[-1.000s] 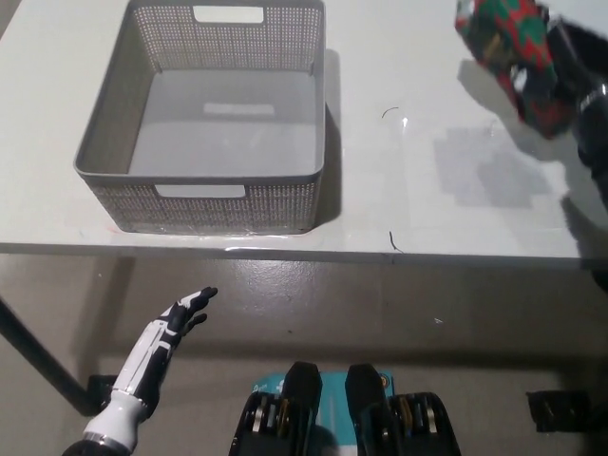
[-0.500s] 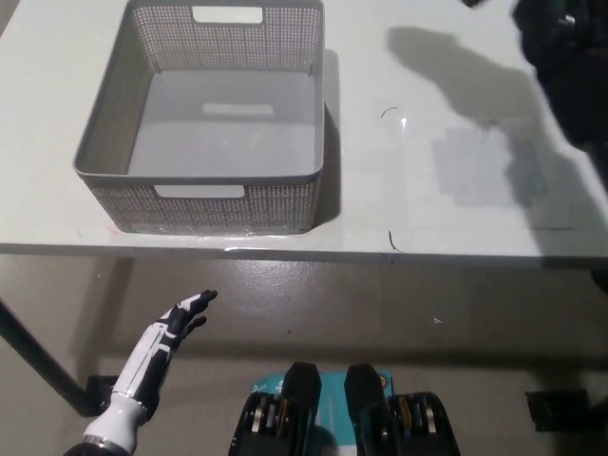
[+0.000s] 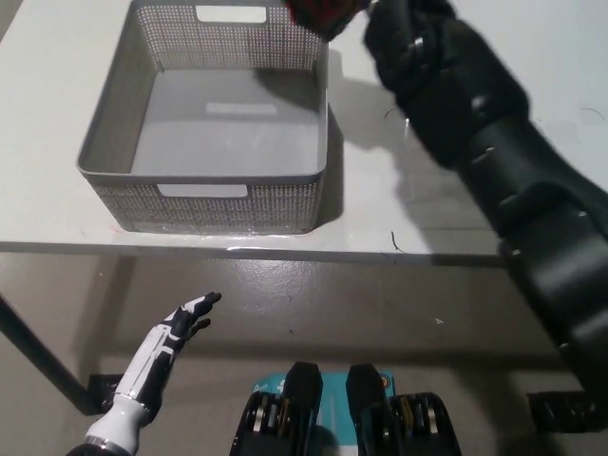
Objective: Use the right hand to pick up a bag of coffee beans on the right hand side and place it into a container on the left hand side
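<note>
A grey mesh basket (image 3: 114,133) stands on the left part of the white table, and nothing shows inside it. My black right hand (image 3: 404,38) reaches across the table to the basket's far right corner. It is shut on a red and green coffee bean bag (image 3: 323,13), which is cut off by the picture's top edge and hangs over the basket's back right rim. My white left hand (image 3: 166,337) rests open below the table edge at the lower left.
The white table (image 3: 427,218) ends at its front edge across the middle of the picture. A dark table leg (image 3: 38,366) stands at the lower left on the floor.
My right arm has swung left from the table's far right, carrying the bag to the basket's back right corner. The left hand has stayed put.
</note>
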You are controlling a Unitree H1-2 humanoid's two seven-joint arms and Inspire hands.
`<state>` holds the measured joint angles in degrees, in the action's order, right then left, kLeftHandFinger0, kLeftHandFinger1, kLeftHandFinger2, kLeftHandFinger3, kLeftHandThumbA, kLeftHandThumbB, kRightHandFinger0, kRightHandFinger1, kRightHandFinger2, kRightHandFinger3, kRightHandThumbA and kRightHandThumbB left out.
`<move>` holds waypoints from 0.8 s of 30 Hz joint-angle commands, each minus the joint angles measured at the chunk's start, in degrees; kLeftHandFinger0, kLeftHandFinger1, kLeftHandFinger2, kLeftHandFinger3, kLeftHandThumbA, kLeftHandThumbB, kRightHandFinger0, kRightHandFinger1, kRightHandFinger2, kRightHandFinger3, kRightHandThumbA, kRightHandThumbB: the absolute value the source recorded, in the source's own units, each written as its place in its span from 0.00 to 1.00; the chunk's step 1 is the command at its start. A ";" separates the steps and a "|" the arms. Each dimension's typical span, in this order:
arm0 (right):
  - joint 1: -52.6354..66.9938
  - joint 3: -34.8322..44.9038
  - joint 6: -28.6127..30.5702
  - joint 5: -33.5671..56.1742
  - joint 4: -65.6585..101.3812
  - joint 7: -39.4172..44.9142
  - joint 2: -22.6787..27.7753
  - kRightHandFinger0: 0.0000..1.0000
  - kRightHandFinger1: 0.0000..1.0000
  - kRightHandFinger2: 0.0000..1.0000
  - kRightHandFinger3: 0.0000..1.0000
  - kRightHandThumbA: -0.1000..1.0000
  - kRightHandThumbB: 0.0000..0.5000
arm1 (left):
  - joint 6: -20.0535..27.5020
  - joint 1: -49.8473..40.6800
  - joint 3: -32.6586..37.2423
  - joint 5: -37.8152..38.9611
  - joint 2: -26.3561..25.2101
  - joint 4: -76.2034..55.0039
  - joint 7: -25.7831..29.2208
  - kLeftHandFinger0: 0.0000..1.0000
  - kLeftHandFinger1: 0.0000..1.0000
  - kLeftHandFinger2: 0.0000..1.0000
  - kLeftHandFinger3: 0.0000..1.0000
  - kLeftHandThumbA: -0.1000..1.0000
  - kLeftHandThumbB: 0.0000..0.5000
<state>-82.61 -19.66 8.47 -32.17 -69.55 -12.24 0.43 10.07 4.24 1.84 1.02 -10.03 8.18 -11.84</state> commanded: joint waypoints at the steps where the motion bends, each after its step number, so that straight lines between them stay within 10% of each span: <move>1: -5.87 0.89 0.89 1.51 -0.28 -4.12 -1.94 0.00 0.27 0.77 0.84 0.00 0.37 | 1.75 0.86 0.46 0.46 -0.72 -0.76 -0.96 1.00 1.00 1.00 1.00 1.00 0.30; 3: -5.18 1.09 0.32 1.94 -0.26 -3.07 -2.71 0.00 0.33 0.84 0.96 0.00 0.34 | 1.32 0.75 0.65 -0.46 -0.87 -1.10 -0.59 1.00 1.00 1.00 1.00 1.00 0.30; 8: -4.10 0.62 0.48 1.44 -2.12 -4.43 -3.82 0.00 0.35 0.81 0.82 0.00 0.36 | 1.08 1.10 1.02 -1.37 -1.41 -1.34 -0.44 1.00 1.00 1.00 1.00 1.00 0.31; 13: -3.72 0.95 -1.04 1.89 -3.07 -3.66 -4.26 0.02 0.52 0.91 1.00 0.00 0.33 | 0.33 1.21 1.45 -2.43 -1.70 -2.07 -0.05 1.00 1.00 1.00 1.00 1.00 0.35; 20: -2.77 0.14 -0.77 1.58 -3.77 -2.00 -4.22 0.06 0.56 0.91 1.00 0.00 0.33 | -0.05 1.55 1.92 -2.61 -1.87 -2.52 -0.46 1.00 1.00 1.00 1.00 1.00 0.38; 21: -3.25 -0.56 -3.22 1.00 -3.81 0.56 -4.07 0.17 0.56 0.88 1.00 0.14 0.34 | -0.65 1.70 1.98 -2.76 -1.98 -2.72 -0.53 1.00 1.00 1.00 1.00 1.00 0.40; 22: -3.60 -1.21 -4.34 0.65 -3.72 3.22 -3.71 0.52 0.81 1.00 1.00 0.50 0.57 | -0.63 1.86 2.13 -3.12 -2.17 -2.83 -0.59 1.00 1.00 1.00 1.00 1.00 0.39; 24: -3.98 -1.09 -5.39 1.73 -3.70 8.83 -3.04 1.00 1.00 1.00 1.00 0.80 0.77 | -0.53 2.20 2.30 -3.52 -2.37 -2.71 -0.59 1.00 1.00 1.00 1.00 1.00 0.42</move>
<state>-81.48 -20.41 5.89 -31.87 -74.53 -10.23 -3.77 9.55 4.89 3.72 -1.45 -11.13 7.56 -11.86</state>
